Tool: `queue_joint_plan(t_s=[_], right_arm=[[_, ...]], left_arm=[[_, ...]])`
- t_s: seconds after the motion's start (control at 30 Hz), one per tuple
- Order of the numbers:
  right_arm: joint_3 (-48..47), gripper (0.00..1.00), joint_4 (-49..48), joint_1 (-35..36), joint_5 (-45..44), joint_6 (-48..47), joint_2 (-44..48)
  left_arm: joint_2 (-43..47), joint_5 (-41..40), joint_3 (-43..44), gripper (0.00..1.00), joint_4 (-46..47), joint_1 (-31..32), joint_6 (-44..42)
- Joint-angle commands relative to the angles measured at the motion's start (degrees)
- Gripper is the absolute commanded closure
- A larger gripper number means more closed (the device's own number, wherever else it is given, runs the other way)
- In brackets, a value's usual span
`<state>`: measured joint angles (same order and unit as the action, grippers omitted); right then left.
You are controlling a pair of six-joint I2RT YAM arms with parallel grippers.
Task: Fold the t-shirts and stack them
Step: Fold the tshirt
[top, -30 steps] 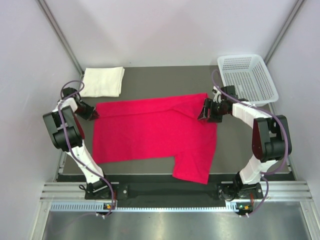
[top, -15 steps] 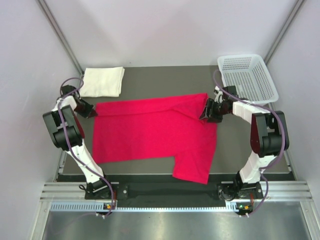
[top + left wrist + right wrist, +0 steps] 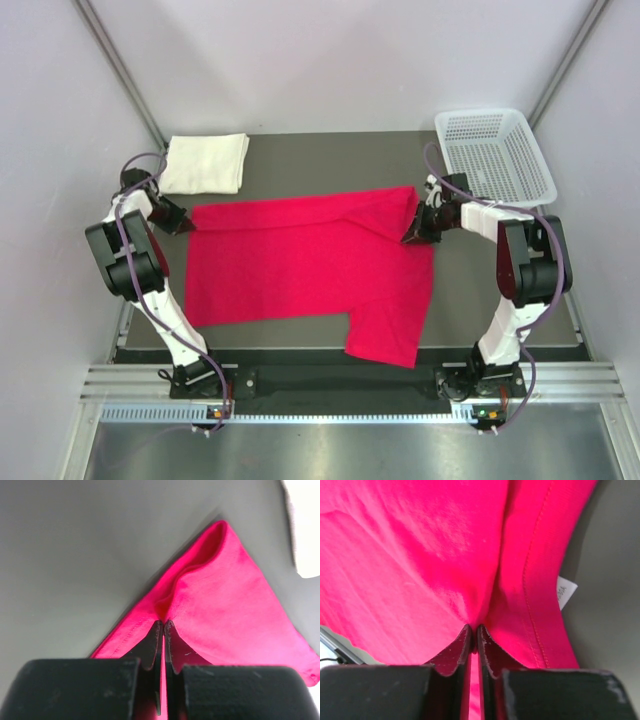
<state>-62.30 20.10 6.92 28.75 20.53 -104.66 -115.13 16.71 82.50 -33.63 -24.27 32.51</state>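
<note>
Shirts: red t-shirt (image 3: 300, 265) spread open across the middle of the dark table (image 3: 330, 155), one part jutting toward the near edge at right; cream-white t-shirt (image 3: 205, 163) folded into a neat rectangle at the far left corner, apart from the red one.
Left gripper (image 3: 163, 625): pressed together on the far left corner of the red t-shirt, a fold of cloth pinched between the two black fingers; low over the table, near the folded cream-white t-shirt.
Right gripper (image 3: 474, 629): clamped likewise on the far right corner of the red t-shirt, where the fabric is doubled over; hem stitching and a small white label (image 3: 566, 592) just right of the fingertips in the wrist view.
Cloth against claws: edge of the folded-over strip of the red t-shirt running from one pinch point to the other, the body of it lying nearward of both, flat on the table.
Arms: bent outward from bases at the near edge, wrists turned in toward the shirt's two far corners.
Basket: white mesh basket (image 3: 497, 150) at the far right corner, beyond the right gripper, clear of the red cloth.
</note>
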Motion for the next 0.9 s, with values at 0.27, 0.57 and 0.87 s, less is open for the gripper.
queue_joint_plan(t_s=[0.27, 0.57, 0.87], right_arm=[[0.1, 1.0, 0.0, 0.6, -2.6, 1.5, 9.5], [2.0, 1.0, 2.3, 0.6, -3.4, 3.2, 15.1], [2.5, 1.0, 3.0, 0.6, -3.7, 3.3, 16.4]], left_arm=[[2.2, 0.2, 2.8, 1.0, -1.0, -0.3, -1.8], [3.4, -0.4, 1.3, 1.0, -1.5, -0.4, -2.4], [4.0, -1.4, 0.0, 1.0, -1.8, -0.6, -2.7]])
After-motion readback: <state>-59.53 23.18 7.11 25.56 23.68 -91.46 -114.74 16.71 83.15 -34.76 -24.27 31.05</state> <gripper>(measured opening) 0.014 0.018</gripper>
